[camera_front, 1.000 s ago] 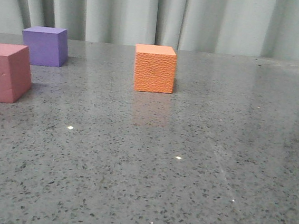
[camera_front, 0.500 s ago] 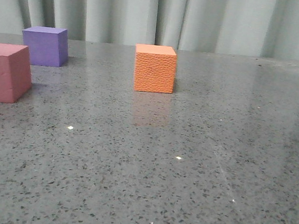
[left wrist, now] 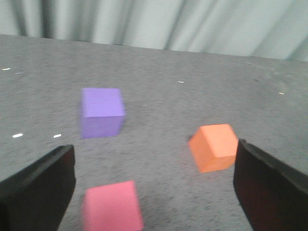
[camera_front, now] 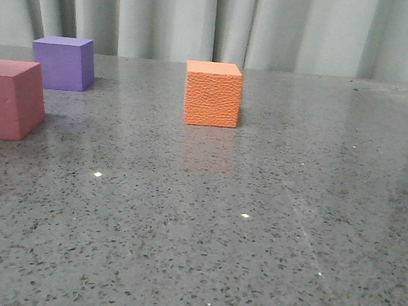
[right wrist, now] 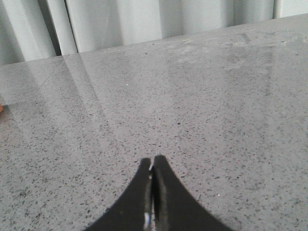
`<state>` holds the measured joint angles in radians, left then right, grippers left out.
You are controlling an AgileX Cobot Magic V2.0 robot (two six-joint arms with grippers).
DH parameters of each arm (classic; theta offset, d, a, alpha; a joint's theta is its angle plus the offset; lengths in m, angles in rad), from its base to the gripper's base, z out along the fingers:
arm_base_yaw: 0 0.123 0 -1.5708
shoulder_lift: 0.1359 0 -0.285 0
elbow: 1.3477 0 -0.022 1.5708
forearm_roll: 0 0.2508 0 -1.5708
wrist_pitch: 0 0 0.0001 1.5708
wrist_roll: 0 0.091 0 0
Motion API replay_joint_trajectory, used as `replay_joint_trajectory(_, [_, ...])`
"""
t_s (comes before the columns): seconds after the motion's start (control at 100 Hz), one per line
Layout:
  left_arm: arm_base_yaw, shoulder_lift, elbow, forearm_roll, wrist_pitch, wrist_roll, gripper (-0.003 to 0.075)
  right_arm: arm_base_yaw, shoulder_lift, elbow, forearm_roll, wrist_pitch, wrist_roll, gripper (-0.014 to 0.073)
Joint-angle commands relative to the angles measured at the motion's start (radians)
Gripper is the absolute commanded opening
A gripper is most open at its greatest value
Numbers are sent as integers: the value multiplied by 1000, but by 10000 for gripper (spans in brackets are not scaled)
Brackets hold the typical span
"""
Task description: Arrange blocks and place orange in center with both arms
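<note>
At far left of the front view, about 9 o'clock from table centre: pink cube [camera_front: 7, 98], cut by the frame edge, flat on the speckled grey table [camera_front: 269, 231]. Just behind it, toward 10 o'clock: purple cube [camera_front: 64, 62], near but not touching. Further right, at roughly 12 o'clock from frame centre: orange cube [camera_front: 212, 93], pebbled faces, upright, well apart from the other two, faint reflection on the tabletop in front. Behind everything, along the far table edge: pale pleated curtain [camera_front: 274, 26].

Left wrist view, blurred: left gripper [left wrist: 154, 192] spread wide, black fingers [left wrist: 41, 190] at either side, nothing between them touched; pink cube [left wrist: 113, 206] nearest the fingers, purple cube [left wrist: 102, 112] beyond it, orange cube [left wrist: 214, 147] just beside the other finger, contact not clear.

Right wrist view: right gripper [right wrist: 152, 180] with fingertips pressed together, holding nothing, over bare tabletop [right wrist: 207, 106]; curtain [right wrist: 144, 21] behind. Sliver of orange at the frame edge, too small to identify.
</note>
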<state>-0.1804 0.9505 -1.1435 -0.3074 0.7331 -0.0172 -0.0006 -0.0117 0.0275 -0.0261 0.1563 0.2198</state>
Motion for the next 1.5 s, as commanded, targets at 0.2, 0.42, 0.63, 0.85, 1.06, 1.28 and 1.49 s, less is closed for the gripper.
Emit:
replay_joint_trajectory(0.2, [-307,252,-223,374,-112,-365,618,-5,-19,-14,-13,-88,-8,-67])
replay_joint_trajectory(0.42, [-533,497,-371,720,-60,-695,618,-5,-19,-14,-13,-88,-8,-67])
replay_joint_trajectory(0.63, [-644,724,-537,866,33,-830,618,-5,-19,-14,-13,-88,-8,-67])
replay_joint_trajectory(0.85, [-664,876,-687,925,126,-901,618,-5,-19,-14,-13,-88,-8,-67])
replay_joint_trajectory(1.06, [-664,901,-689,971,141,-987,618,-5,-19,-14,-13,-88,-8,-67])
replay_joint_trajectory(1.28, [-662,901,-689,973,169,-985,618,-5,-19,-14,-13,-88,-8,-67])
replay_joint_trajectory(1.49, [-659,933,-689,968,195,-987,618,-5,-19,-14,-13,-88,-8,-67])
